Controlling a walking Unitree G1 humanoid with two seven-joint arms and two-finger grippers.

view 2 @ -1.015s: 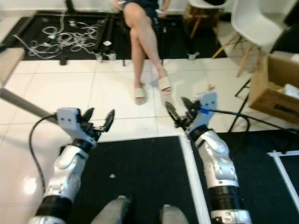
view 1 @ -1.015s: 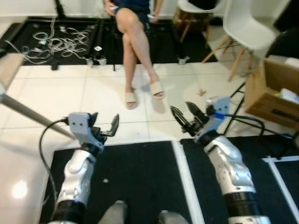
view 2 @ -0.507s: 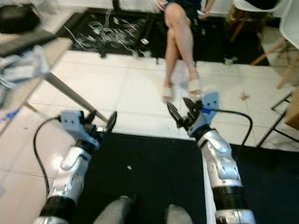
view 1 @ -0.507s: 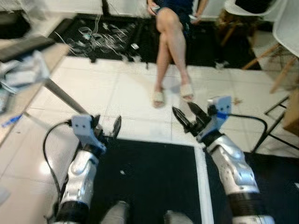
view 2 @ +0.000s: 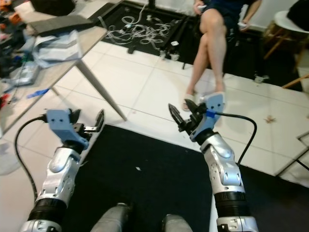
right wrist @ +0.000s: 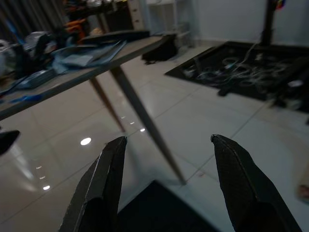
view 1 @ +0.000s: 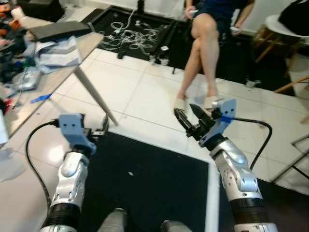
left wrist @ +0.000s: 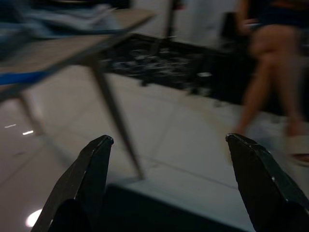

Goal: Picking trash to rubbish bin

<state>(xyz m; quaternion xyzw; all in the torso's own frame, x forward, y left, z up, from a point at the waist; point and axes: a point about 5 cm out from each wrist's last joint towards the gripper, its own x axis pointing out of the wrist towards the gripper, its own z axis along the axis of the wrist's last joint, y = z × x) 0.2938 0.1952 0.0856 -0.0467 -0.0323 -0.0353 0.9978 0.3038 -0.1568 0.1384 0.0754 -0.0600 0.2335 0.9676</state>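
Both grippers — left gripper [view 1: 99, 131], right gripper [view 1: 189, 114] — hang spread apart over the floor.

White tiled floor [view 1: 145, 92], black mats [view 1: 154, 179], cluttered table [view 1: 53, 58], tangled cables [view 1: 133, 34]

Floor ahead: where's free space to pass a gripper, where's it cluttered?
Free: the white tiles between the table leg and the seated person's feet, and the black mat between the open left gripper and open right gripper. Crowded: the table top and the cable tangle.
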